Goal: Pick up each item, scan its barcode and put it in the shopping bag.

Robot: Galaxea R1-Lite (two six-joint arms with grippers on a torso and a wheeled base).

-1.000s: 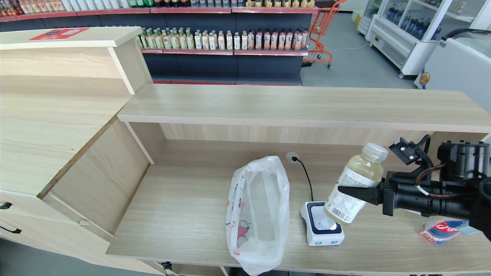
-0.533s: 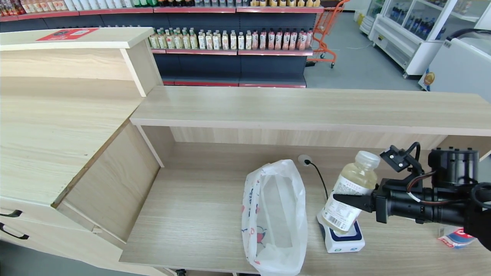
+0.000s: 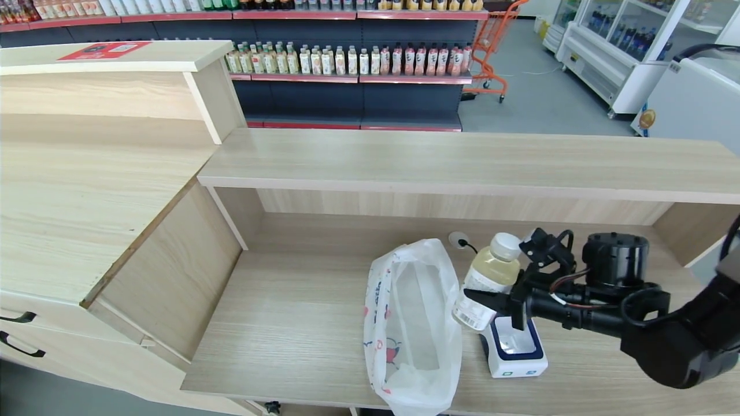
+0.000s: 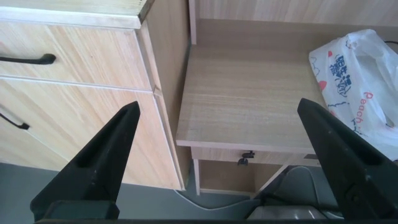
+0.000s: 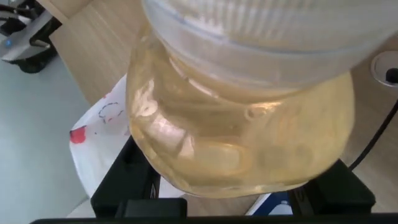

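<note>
Beside the shopping bag [image 3: 413, 323], the right end effector [image 3: 483, 297] grips the bottle [image 3: 491, 271]; best lower it inside the opening before letting go.

Scanner [image 3: 514, 351] just right of shopping bag [image 3: 413, 323]

R tool [image 3: 483, 300] moved bottle [image 3: 491, 271] toward bag [image 3: 413, 323].
</note>
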